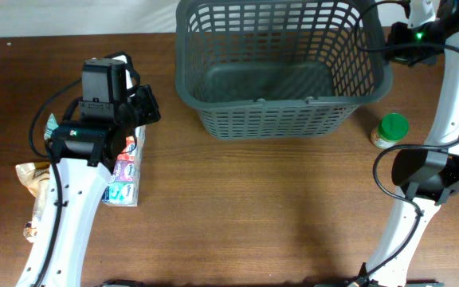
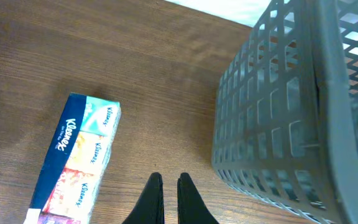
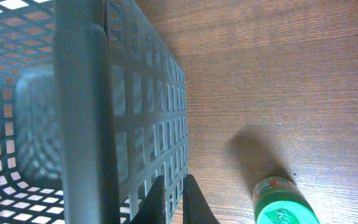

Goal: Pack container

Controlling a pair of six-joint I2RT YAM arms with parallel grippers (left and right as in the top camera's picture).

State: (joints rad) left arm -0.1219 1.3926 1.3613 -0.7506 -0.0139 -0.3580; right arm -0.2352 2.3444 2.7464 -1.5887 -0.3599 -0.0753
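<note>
The container [image 1: 281, 68], a large dark grey lattice basket, stands at the back middle of the table with nothing inside. Its side also shows in the left wrist view [image 2: 278, 124] and the right wrist view [image 3: 79, 112]. My left gripper [image 2: 169, 182] is shut and empty. It hovers over bare wood between a Kleenex tissue pack [image 2: 76, 162] and the basket's left side. My right gripper [image 3: 171, 182] is shut and empty, just outside the basket's right wall. A green-lidded jar [image 3: 281, 202] stands a little to its right.
The tissue pack [image 1: 126, 171] lies at the left, partly under my left arm [image 1: 78, 159]. A tan snack bag [image 1: 34, 179] lies further left by the table edge. The green-lidded jar [image 1: 391, 130] stands right of the basket, near my right arm [image 1: 437, 167].
</note>
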